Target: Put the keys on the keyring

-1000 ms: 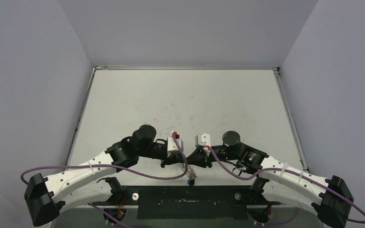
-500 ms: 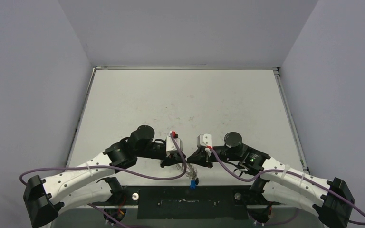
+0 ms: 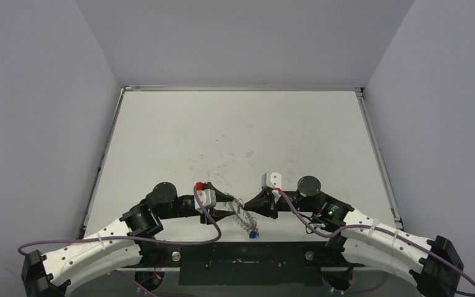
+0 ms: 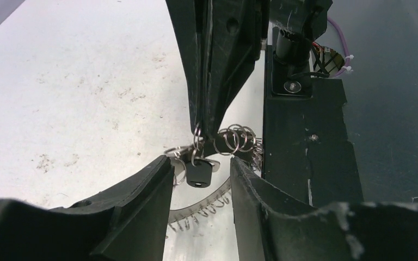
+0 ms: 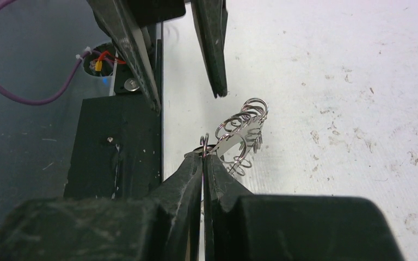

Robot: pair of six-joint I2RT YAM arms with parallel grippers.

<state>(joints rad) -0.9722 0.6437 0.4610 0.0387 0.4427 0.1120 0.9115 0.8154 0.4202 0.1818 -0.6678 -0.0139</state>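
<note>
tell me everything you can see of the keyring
The keyring is a silvery metal hoop, its rim lined with small wire loops. The right gripper is shut on its rim, holding it tilted at the near edge of the table. A black-headed key hangs from it; a blue-headed key seems to hang below.

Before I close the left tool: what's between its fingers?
A black-headed key, dangling from the keyring that the right tool pinches; left wrist view.

My white arm links (image 3: 99,242), round black joints (image 3: 162,193), purple cables (image 5: 32,101), white camera boxes (image 3: 205,198), black left gripper (image 4: 201,163), black right gripper (image 5: 203,156).
</note>
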